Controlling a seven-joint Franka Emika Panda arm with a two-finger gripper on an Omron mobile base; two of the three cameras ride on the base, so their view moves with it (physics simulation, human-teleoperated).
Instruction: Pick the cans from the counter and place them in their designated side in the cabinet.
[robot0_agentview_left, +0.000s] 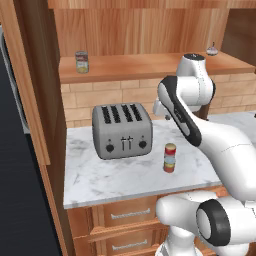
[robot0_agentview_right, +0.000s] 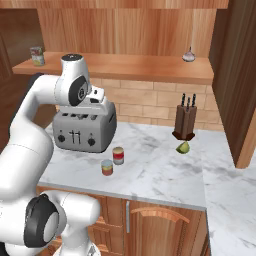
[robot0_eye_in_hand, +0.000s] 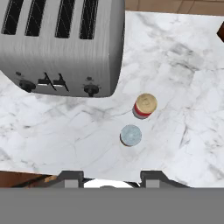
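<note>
White marble counter (robot0_agentview_right: 165, 170) with grey veins, wooden drawers (robot0_agentview_left: 127, 215) below, brick wall behind, and above it a wooden cabinet (robot0_agentview_right: 135, 30) whose shelf (robot0_agentview_right: 150, 67) carries a silver-topped can (robot0_agentview_left: 82, 62) at upper left of the left base frame. Two small cans stand upright, long axes vertical, just beside each other at centre frame in front of the toaster (robot0_agentview_right: 85, 131): the grey-topped one with the yellow band (robot0_agentview_right: 107, 167) nearer the counter edge, the mostly red one (robot0_agentview_right: 118, 155) just behind. The gripper (robot0_eye_in_hand: 111, 178) hangs above them looking down, jaws open and gripping nothing; knife block (robot0_agentview_right: 185, 121) and a green fruit (robot0_agentview_right: 183, 147) sit well right.
</note>
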